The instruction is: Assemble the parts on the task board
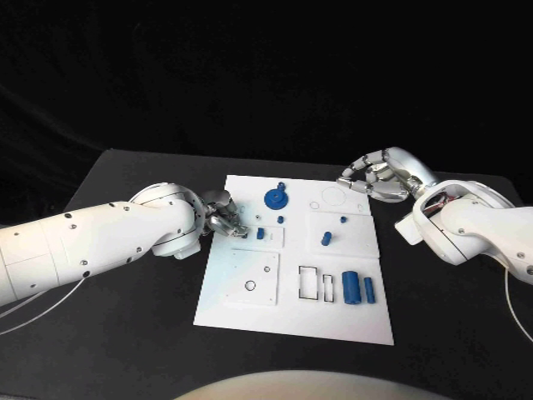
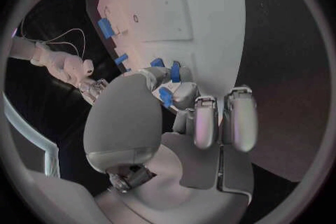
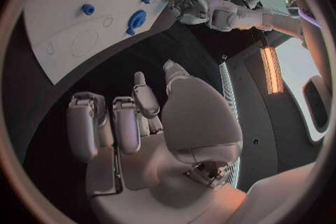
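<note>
Blue small part point(image 2: 167, 96) pinched in left hand point(image 1: 219, 213) at task board point(image 1: 339, 321) edge. Advice: lower slowly, square to slot. Right hand point(image 1: 381, 176) hovers, fingers curled, holding nothing.

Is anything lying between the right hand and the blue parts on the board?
Nothing visible does. The right hand hovers empty off the far right corner of the task board; bare white board lies between it and the nearest blue part. The left hand works the opposite edge.

White screw-dotted arms point(image 1: 87, 242); silver hands with jointed fingers point(image 3: 87, 123); thin cables.
</note>
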### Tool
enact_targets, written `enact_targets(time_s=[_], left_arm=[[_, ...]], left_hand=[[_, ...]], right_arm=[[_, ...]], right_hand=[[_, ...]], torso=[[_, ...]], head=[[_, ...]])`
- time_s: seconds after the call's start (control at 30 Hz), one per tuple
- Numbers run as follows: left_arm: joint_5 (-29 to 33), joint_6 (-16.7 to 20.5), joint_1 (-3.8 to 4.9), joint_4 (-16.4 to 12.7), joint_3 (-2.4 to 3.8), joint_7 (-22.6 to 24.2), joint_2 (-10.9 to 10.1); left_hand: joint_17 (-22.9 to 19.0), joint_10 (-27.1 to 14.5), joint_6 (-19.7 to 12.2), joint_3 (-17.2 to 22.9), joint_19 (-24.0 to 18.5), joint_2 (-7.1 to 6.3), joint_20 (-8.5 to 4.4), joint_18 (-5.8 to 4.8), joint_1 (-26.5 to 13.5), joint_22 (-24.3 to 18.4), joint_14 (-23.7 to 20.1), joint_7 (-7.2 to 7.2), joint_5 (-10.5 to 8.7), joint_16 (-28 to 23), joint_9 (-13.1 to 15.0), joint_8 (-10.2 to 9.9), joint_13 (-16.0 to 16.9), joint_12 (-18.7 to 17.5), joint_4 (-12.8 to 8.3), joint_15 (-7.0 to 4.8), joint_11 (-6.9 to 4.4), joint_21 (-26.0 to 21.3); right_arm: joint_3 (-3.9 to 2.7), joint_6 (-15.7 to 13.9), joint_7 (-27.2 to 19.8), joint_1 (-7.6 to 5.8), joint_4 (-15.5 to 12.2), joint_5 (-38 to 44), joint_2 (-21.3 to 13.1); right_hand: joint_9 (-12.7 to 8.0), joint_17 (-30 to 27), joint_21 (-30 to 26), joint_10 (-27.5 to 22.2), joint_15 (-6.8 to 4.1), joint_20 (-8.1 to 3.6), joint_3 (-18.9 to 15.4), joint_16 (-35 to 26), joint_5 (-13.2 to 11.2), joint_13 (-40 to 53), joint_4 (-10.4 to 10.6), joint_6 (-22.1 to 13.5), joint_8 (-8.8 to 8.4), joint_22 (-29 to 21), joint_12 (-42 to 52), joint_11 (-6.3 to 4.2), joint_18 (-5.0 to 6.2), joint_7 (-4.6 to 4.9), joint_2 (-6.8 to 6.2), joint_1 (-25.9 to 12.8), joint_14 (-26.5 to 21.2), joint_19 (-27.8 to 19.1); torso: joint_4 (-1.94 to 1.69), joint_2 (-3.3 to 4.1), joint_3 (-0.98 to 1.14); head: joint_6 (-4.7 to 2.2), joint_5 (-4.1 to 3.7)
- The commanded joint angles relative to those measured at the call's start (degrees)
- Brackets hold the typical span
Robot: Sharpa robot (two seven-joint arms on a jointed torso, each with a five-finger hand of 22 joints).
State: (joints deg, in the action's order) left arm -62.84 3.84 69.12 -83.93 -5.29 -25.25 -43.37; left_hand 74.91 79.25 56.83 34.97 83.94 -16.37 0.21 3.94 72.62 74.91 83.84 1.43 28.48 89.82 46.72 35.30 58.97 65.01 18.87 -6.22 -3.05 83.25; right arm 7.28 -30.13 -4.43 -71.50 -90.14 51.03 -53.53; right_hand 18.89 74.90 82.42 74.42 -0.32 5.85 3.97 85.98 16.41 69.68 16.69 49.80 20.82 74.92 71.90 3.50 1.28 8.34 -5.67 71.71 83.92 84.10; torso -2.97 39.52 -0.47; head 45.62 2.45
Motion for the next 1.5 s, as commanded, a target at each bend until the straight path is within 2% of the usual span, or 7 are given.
enact_targets(time_s=[0.03, 0.33, 0.63, 0.97, 1.3, 1.5], left_arm=[[0.39, -2.58, -0.31, -0.02, -0.28, -1.62, -0.01], [0.93, -2.02, -0.31, 0.13, -0.29, -1.65, 0.23], [1.18, -0.82, -0.31, 0.42, -0.29, -1.74, 0.49], [1.0, -0.36, -0.31, 0.5, -0.29, -1.9, 0.67], [1.26, -1.2, -0.31, 0.35, -0.3, -1.9, 0.7], [1.52, -1.31, -0.31, 0.33, -0.3, -1.91, 0.61]], left_hand=[[15.09, 0.15, 0.04, 9.62, 0.08, -0.1, 0.07, -1.01, 0.13, 1.92, 6.16, -0.13, 0.25, 0.18, 0.05, 0.24, -0.01, -0.11, -9.32, 0.18, 0.11, 0.01], [15.09, 0.11, 0.04, 9.78, 0.02, -0.15, 0.1, -0.98, -0.61, 1.82, 6.16, -0.11, 0.05, 0.18, 0.21, 0.34, -0.33, -0.38, -9.37, 0.22, 0.16, -0.04], [15.09, 0.24, -0.02, 9.1, -0.01, 0.02, 0.15, -0.97, -2.59, 1.79, 6.16, -0.28, -0.66, 0.18, 0.51, 0.46, -0.54, -0.57, -8.9, 0.22, 0.11, -0.08], [15.09, 0.3, 0.04, 9.32, -0.02, 0.6, 0.09, -0.95, -2.54, 1.77, 6.16, -0.44, -0.65, 0.18, 0.62, 0.51, -0.55, -0.62, -9.16, 0.11, -0.05, -0.11], [15.09, 0.39, 0.07, 9.23, 0.03, 0.48, 0.07, -0.98, -2.66, 1.89, 6.16, -0.42, -0.7, 0.18, 0.68, 0.54, -0.44, -0.52, -9.29, 0.09, -0.04, -0.05], [15.09, 0.5, 0.31, 6.92, 0.02, 0.01, -0.02, -0.97, -5.39, 1.87, 6.16, -0.78, -0.91, 0.18, 0.74, 0.43, -0.4, -0.53, -8.07, -0.03, -0.22, -0.09]], right_arm=[[0.0, 0.11, -0.5, 0.03, -0.05, 0.22, 0.01], [0.0, 0.09, -0.52, 0.04, -0.03, 0.23, 0.04], [0.0, 0.04, -0.55, 0.04, -0.06, 0.23, 0.01], [0.0, 0.03, -0.53, 0.04, -0.1, 0.23, -0.04], [0.0, 0.07, -0.51, 0.04, -0.1, 0.23, -0.06], [0.0, 0.11, -0.5, 0.04, -0.08, 0.23, -0.05]], right_hand=[[-0.07, 4.34, -0.14, -0.12, -0.43, -0.48, -0.46, -0.38, 0.31, -0.03, 0.01, -0.23, 0.35, 10.1, -0.22, -0.13, 0.78, -0.31, 0.41, -0.14, 3.74, 1.33], [-0.07, 4.34, -0.14, -0.12, -0.43, -0.48, -0.46, -0.38, 0.31, -0.03, 0.01, -0.23, 0.35, 10.1, -0.22, -0.13, 0.78, -0.31, 0.41, -0.14, 3.74, 1.33], [-0.07, 4.34, -0.2, -0.12, -0.43, -0.48, -0.52, -0.39, 0.36, -0.03, 0.02, -0.23, 0.38, 10.07, -0.21, -0.13, 0.79, -0.32, 0.5, -0.25, 3.74, 1.31], [-0.07, 4.34, -0.2, -0.12, -0.43, -0.48, -0.52, -0.39, 0.36, -0.03, 0.02, -0.23, 0.38, 10.07, -0.21, -0.13, 0.79, -0.32, 0.5, -0.25, 3.74, 1.31], [-0.07, 4.34, -0.2, -0.12, -0.43, -0.48, -0.52, -0.39, 0.36, -0.03, 0.02, -0.23, 0.38, 10.07, -0.21, -0.13, 0.79, -0.32, 0.5, -0.25, 3.74, 1.31], [-0.08, 4.34, -0.23, -0.11, -0.43, -0.48, -0.59, -0.4, 0.38, -0.02, 0.03, -0.23, 0.41, 10.06, -0.19, -0.13, 0.8, -0.32, 0.55, -0.37, 3.74, 1.3]], torso=[[0.02, 0.01, -0.03], [-0.03, -0.01, 0.0], [0.09, 0.01, 0.09], [0.04, 0.04, 0.03], [0.04, 0.04, 0.0], [0.02, 0.07, 0.0]], head=[[-0.04, 0.07], [-0.17, 0.07], [-0.3, 0.17], [-0.36, 0.09], [-0.34, 0.04], [-0.33, -0.02]])
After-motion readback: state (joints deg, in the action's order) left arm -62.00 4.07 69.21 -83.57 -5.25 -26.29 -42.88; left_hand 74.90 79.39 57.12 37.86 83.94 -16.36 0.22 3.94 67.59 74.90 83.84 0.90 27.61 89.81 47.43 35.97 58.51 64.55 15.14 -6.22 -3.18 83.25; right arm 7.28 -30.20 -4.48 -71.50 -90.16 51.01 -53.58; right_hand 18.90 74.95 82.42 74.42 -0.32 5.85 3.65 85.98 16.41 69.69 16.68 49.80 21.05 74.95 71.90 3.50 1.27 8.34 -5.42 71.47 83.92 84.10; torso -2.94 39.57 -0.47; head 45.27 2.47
